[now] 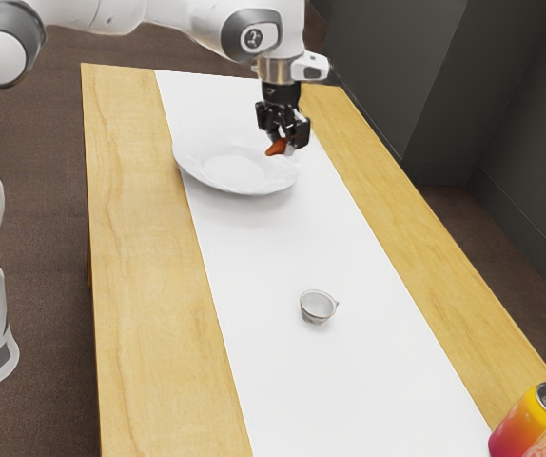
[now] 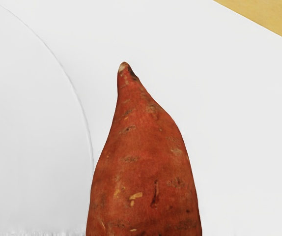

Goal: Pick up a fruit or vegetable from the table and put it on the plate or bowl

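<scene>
Main worry right now: if I let go here, I think the sweet potato could land on the rim instead of in the dish and roll off onto the cloth. It's long and tapered, so it probably won't sit still on a sloped edge. It could also tip the plate a bit if it comes down on the lip.

My fingers are clenched on the sweet potato, one on each side. It hangs under my hand with its pointed end sticking out past them. From the wrist view, the plate's rim curves behind the sweet potato. The fat part seems to straddle that edge, and the tip is out over the white cloth rather than over the plate. From the side, the sweet potato sits by the plate's edge on the exterior view's right, low and near it. I can't tell if it's touching yet. I'd say it wants to go further in toward the middle before I open up.

Further off on the same cloth there's a small cup, well apart from the plate. Way down at the corner of the wooden counter sits a soda can. Neither looks in my way.
</scene>
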Controlling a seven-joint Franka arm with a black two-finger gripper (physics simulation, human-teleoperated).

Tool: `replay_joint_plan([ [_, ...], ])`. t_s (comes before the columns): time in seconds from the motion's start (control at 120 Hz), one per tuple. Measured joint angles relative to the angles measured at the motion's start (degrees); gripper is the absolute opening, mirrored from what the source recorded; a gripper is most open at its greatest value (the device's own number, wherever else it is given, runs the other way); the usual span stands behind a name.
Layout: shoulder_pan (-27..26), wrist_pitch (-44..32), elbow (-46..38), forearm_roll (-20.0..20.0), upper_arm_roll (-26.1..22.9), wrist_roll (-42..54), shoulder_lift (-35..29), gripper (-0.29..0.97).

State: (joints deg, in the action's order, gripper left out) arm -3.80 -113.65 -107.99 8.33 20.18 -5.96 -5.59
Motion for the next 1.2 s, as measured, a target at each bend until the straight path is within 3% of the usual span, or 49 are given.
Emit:
replay_joint_plan([
  [0.483,0.7,6.2,-0.2,-2.4,11.7,1.2,1.6,0.14],
  [0.733,1.5,7.2,-0.2,-2.8,12.7,1.6,2.7,0.11],
  [0.925,0.8,7.3,-0.1,-2.5,12.7,2.0,2.8,0.51],
  [1.042,0.9,7.8,-0.1,-2.3,12.7,2.4,2.7,0.61],
  [1.125,1.1,12.5,0.2,-1.1,12.2,3.0,2.1,0.64],
  [1.2,-0.5,15.5,5.5,-2.5,10.5,8.3,1.9,0.66],
])
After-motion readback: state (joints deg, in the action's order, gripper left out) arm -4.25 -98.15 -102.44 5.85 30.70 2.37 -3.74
